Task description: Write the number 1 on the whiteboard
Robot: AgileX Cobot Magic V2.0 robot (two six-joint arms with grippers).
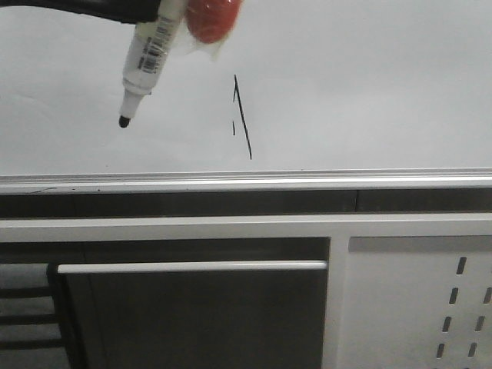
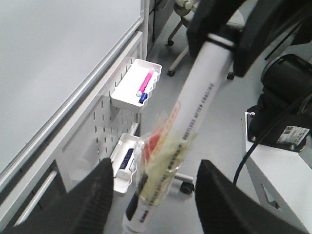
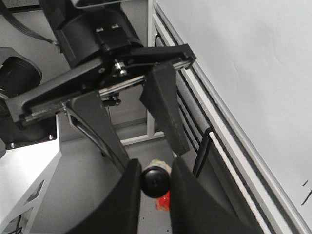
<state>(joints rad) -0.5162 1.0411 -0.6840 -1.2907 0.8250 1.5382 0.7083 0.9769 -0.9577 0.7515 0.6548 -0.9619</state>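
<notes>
— Looking at the front view: one thin black 1 (image 1: 242, 115) slants mid-frame on the smooth, pale whiteboard (image 1: 369, 92). One white marker (image 1: 146, 58) hangs at upper left, its black tip well left of the stroke.

— What holds it?

— Only the wrist views tell. The right gripper (image 3: 156, 171) pinches the marker's round black end. The left gripper (image 2: 155, 165) gapes wide, the barrel passing between its fingers untouched. The left wrist view alone shows two white trays (image 2: 127, 95), with a pink pen (image 2: 146, 80) in the upper one.
</notes>
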